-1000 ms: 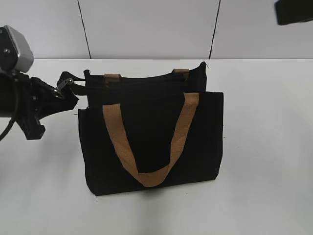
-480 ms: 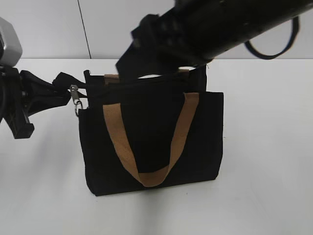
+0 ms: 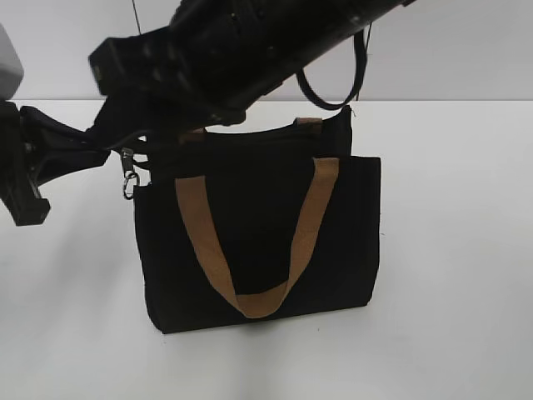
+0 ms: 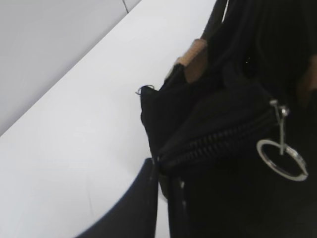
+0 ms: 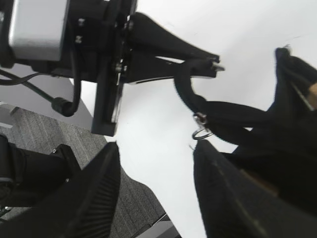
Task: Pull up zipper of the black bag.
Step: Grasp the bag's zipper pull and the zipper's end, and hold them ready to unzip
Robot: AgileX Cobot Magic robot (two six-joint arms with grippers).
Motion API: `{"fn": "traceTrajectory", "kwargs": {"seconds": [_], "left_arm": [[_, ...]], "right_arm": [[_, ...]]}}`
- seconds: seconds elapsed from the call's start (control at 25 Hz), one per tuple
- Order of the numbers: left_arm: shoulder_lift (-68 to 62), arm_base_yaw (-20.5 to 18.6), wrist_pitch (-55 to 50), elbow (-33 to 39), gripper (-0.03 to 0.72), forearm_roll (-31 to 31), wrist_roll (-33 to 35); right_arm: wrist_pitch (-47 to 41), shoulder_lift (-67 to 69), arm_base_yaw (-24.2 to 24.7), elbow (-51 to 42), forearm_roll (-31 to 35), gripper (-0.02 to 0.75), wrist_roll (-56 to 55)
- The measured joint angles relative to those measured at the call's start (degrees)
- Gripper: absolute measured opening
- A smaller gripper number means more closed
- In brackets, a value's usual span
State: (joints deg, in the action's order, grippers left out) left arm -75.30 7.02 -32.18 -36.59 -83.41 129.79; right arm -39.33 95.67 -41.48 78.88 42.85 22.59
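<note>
The black bag [image 3: 258,233] stands upright on the white table, its tan handle hanging down the front. The zipper's silvery pull [image 3: 128,183] dangles at the bag's top left corner; it also shows in the left wrist view [image 4: 282,158] on the black track, and in the right wrist view [image 5: 200,130]. My left gripper [image 3: 107,152] is shut on the black fabric end of the bag's rim [image 4: 161,171]. My right gripper [image 3: 133,117] reaches across above the bag's left corner. Its fingers stand wide open [image 5: 157,145], with the pull just beyond the right finger.
The white table [image 3: 450,250] extends around the bag, with a pale wall behind. My right arm [image 3: 275,42] crosses over the bag's top from the upper right. The table's edge and grey floor [image 5: 133,198] show in the right wrist view.
My right arm has swung in from the upper right and across the bag's top to its left corner. My left gripper has drawn slightly left, and the zipper pull now hangs in sight.
</note>
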Motion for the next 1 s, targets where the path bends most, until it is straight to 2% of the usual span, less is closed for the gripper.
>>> {"fn": "traceTrajectory", "kwargs": {"seconds": [0.28, 0.48, 0.72, 1.0], "left_arm": [[1.9, 0.0, 3.3, 0.1, 0.015, 0.1, -4.3], [4.6, 0.0, 4.1, 0.1, 0.015, 0.3, -10.3], [7.8, 0.0, 4.0, 0.1, 0.015, 6.6, -17.3], [8.3, 0.0, 3.9, 0.1, 0.015, 7.8, -19.1]], "right_arm": [[-1.0, 2.8, -1.5, 0.4, 1.0, 0.379, -1.5], [1.3, 4.3, -1.5, 0.4, 1.0, 0.379, -1.9], [2.5, 5.7, -1.5, 0.4, 2.1, 0.379, -4.8], [4.6, 8.9, -1.5, 0.5, 2.3, 0.379, -6.4]]}}
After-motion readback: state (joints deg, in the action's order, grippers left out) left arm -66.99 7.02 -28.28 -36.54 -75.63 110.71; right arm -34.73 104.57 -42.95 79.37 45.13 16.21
